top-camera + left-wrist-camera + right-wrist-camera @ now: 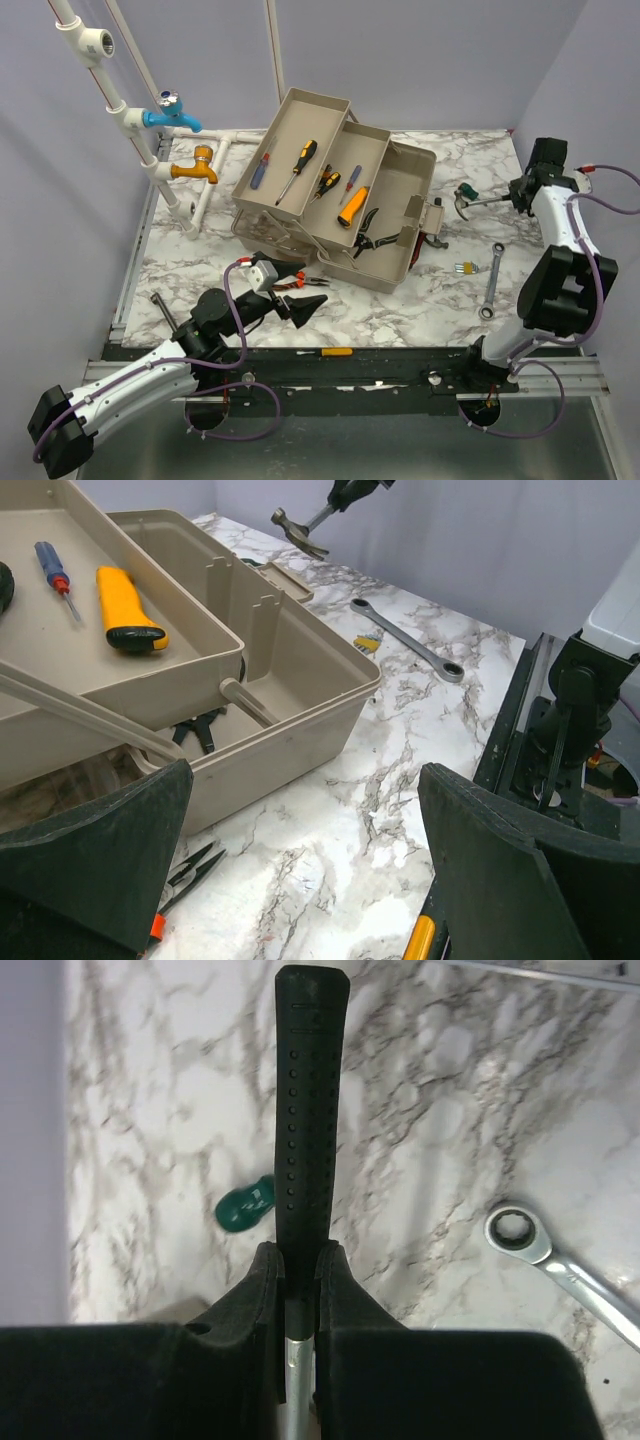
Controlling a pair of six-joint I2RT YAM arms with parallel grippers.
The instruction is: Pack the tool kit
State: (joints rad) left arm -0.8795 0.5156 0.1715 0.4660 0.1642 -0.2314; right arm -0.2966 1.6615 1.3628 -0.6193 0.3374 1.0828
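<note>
Left pincer (298, 300) wide open in front of toolbox (400, 190), partly hiding pliers (303, 283) on counter (400, 310). Toolbox mid-counter, trays folded out, bottom half-covered. Right pincer (298, 1260) clamped on hammer (310, 1110) handle, head cut off in wrist view.

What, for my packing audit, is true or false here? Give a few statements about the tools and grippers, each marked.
1. The right gripper is shut on the hammer. True.
2. The left gripper holds the red-handled pliers. False: it is open and empty, and the pliers lie on the table beside it.
3. The ratchet wrench lies on the table, outside the toolbox. True.
4. The toolbox is closed. False: it is open, with its trays folded out.
</note>
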